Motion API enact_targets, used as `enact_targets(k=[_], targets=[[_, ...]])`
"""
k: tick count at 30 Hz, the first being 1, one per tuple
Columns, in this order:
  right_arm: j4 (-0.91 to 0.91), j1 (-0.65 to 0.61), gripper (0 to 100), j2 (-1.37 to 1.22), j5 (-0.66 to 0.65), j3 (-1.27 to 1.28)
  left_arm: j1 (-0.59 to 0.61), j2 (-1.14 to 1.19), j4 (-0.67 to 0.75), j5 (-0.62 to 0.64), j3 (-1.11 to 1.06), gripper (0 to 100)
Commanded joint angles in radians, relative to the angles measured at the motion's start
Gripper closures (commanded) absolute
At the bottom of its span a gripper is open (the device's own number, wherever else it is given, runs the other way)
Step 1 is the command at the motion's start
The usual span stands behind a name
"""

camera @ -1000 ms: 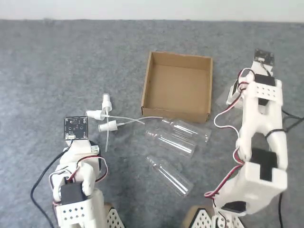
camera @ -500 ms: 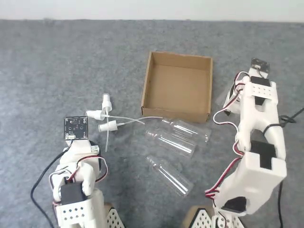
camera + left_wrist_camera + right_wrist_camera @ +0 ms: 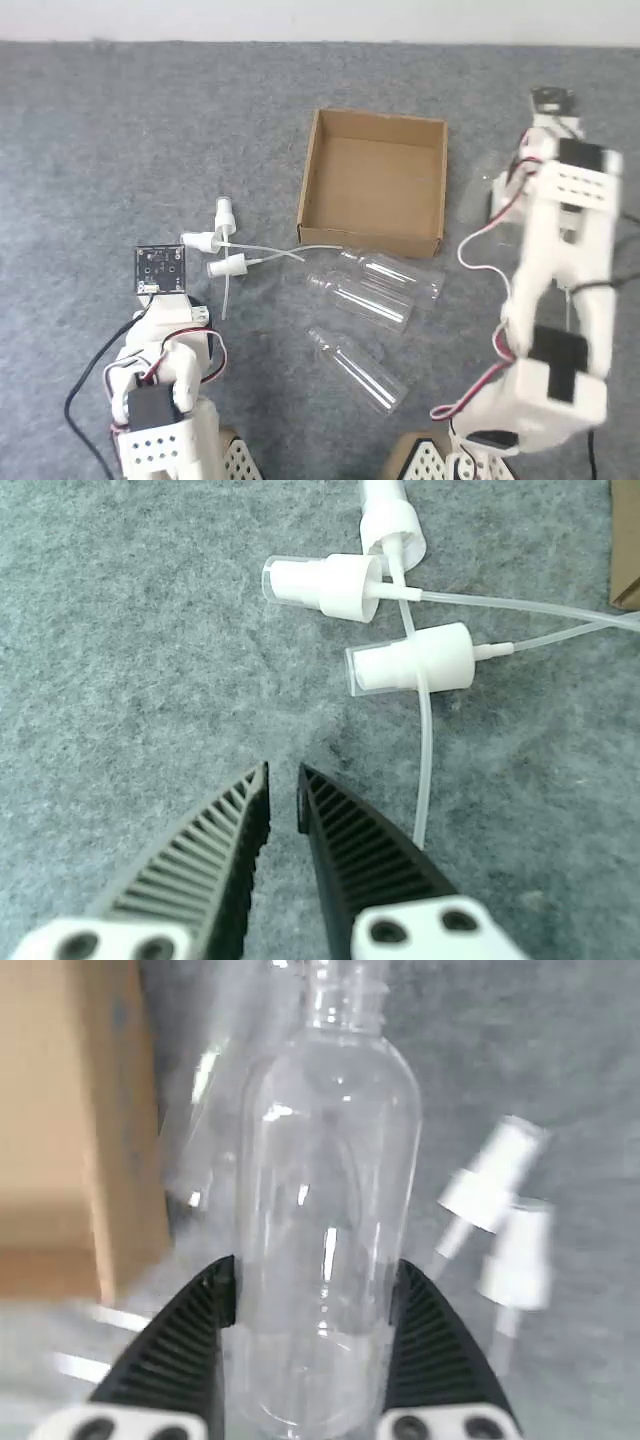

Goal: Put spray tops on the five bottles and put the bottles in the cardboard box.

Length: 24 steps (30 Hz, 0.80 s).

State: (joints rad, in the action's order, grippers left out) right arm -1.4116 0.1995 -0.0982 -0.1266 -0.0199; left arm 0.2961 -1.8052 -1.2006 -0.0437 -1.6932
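Cardboard box is seen open-topped and without contents at the middle of the grey felt-covered bench, with a pale wall glimpsed along the far edge. To the right of the box the right arm is stretched far. Its end effector is clenched round a clear bottle, which is held uncapped, long axis in line with the jaws and neck pointing away from the wrist. The box is placed just left of that bottle. Three more bottles are laid on their sides near of the box, necks to the left. Two spray tops are found on the bench just beside the held bottle, on the side away from the box, and are judged the nearest for capping it. Three further tops are clustered just far of the left end effector, which is almost closed and grasps nothing. Two of their dip tubes are trailed to the right, the third toward the robot.
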Motion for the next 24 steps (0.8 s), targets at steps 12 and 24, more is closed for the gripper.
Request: enact_targets(k=[12,24], targets=[[0.036,0.591,98.2,0.124,-0.815,0.124,0.006,-0.021,-0.014,-0.009,0.008,96],[0.308,0.673,98.1,0.048,-0.887,0.331,0.124,-0.021,0.143,-0.362,0.010,95]])
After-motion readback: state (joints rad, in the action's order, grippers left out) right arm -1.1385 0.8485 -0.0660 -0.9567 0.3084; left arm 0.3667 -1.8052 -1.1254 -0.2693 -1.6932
